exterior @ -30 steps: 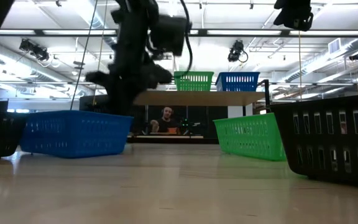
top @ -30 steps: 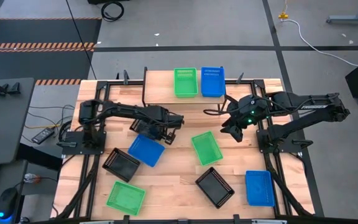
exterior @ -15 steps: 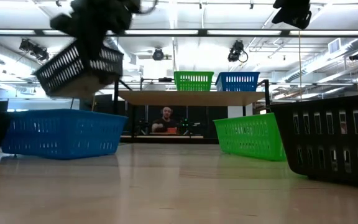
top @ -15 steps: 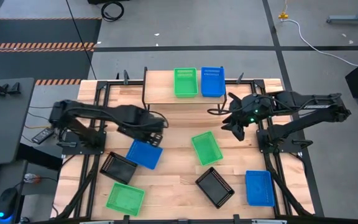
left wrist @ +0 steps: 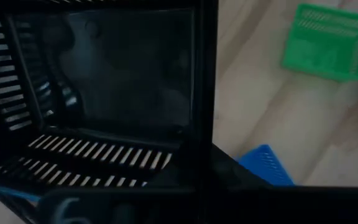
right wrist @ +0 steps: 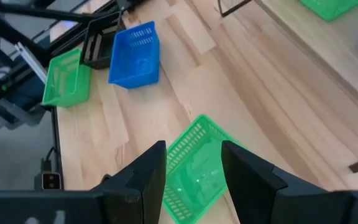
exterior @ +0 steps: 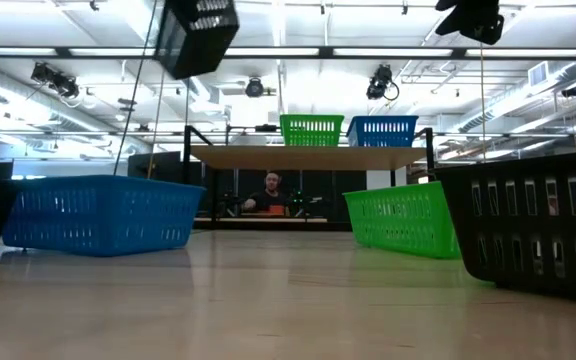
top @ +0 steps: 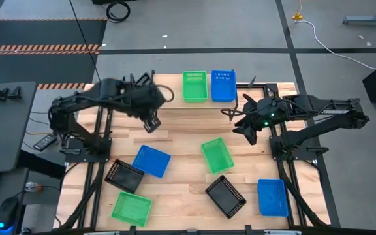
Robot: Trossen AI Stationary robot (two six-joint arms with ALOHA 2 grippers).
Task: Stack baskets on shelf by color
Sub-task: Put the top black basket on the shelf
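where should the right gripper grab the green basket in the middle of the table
Best on one long wall's rim, from straight above. The green basket sits open side up and skewed on the tabletop, clear of its neighbours, so its thin mesh walls are free all round. The right gripper hangs above it, open, one finger could go inside the wall, one outside.

Dark jointed arms, black cabling

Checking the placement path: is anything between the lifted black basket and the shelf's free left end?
Nothing visible. The left gripper holds the black basket in the air by the shelf's bare left end; the green basket and blue basket sit farther right.
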